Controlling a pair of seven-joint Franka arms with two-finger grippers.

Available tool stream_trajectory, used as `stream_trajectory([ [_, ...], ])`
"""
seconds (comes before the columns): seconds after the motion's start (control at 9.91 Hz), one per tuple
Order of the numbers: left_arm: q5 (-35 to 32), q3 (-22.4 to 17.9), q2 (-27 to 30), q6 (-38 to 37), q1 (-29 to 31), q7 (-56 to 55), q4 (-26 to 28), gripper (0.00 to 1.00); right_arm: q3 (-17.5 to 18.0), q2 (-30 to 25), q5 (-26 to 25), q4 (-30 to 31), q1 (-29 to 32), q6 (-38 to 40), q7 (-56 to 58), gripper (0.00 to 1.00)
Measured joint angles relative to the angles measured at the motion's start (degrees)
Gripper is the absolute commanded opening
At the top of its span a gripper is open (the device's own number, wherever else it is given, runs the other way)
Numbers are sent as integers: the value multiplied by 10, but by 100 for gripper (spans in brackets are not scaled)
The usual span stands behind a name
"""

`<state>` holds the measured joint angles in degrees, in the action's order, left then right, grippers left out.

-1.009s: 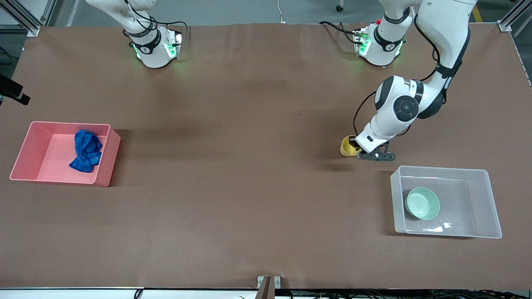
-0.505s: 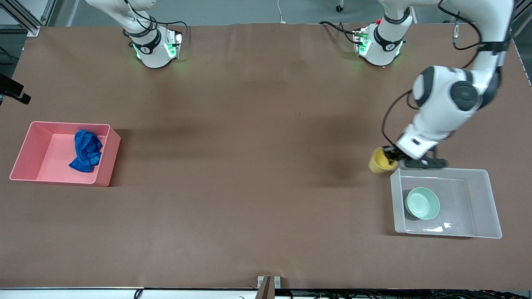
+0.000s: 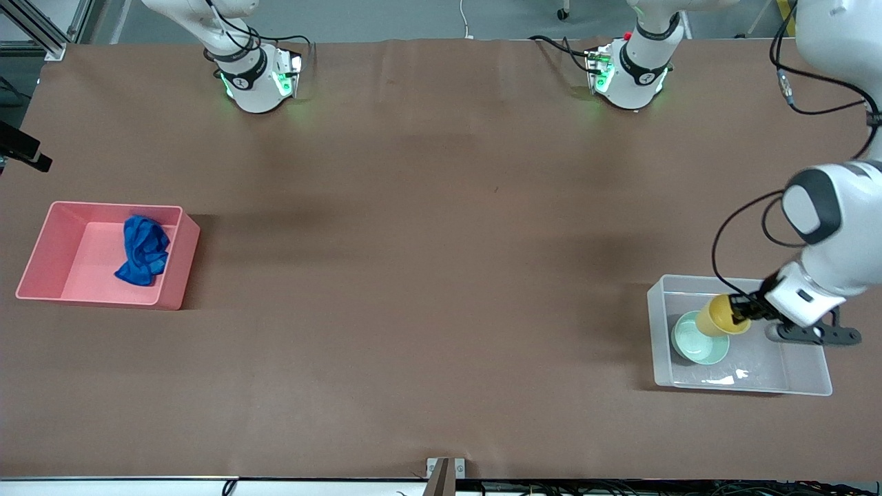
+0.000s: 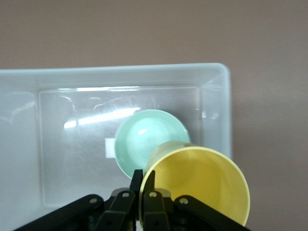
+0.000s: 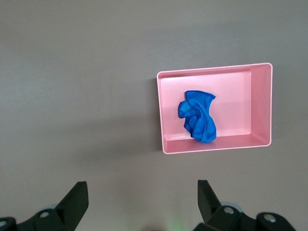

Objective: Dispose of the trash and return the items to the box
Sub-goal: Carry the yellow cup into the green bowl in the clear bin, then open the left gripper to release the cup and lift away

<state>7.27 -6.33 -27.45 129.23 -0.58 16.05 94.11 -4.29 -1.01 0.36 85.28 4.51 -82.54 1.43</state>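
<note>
Meanwhile, toward the right arm's end of the table, the blue cloth [image 3: 142, 251] lay in the pink bin [image 3: 43, 251]. The right gripper [image 5: 139, 202], its arm waiting, hung high over the table with jaws spread wide; the front view cut it off. At the left arm's end, the left gripper [image 3: 744, 311] pinched the yellow cup [image 3: 720, 315] by its rim over the clear box [image 3: 799, 286], the cup partly hiding the green bowl [image 3: 697, 342] inside. The bowl partly hid a white label [image 4: 110, 147].
</note>
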Motion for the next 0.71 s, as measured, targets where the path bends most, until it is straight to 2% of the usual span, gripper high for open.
stream_trajectory([
  [0.2,35,-28,-45,1,2,67,-16,2,0,0,0,0,0,0,0,100],
  [0.5,59,-33,-72,3,7,93,-3,6,0,0,0,0,0,1,0,100],
  [0.61,59,-33,-77,14,6,93,3,17,0,0,0,0,0,1,0,100],
  [0.71,59,-33,-83,29,4,93,10,34,0,0,0,0,0,1,0,100],
])
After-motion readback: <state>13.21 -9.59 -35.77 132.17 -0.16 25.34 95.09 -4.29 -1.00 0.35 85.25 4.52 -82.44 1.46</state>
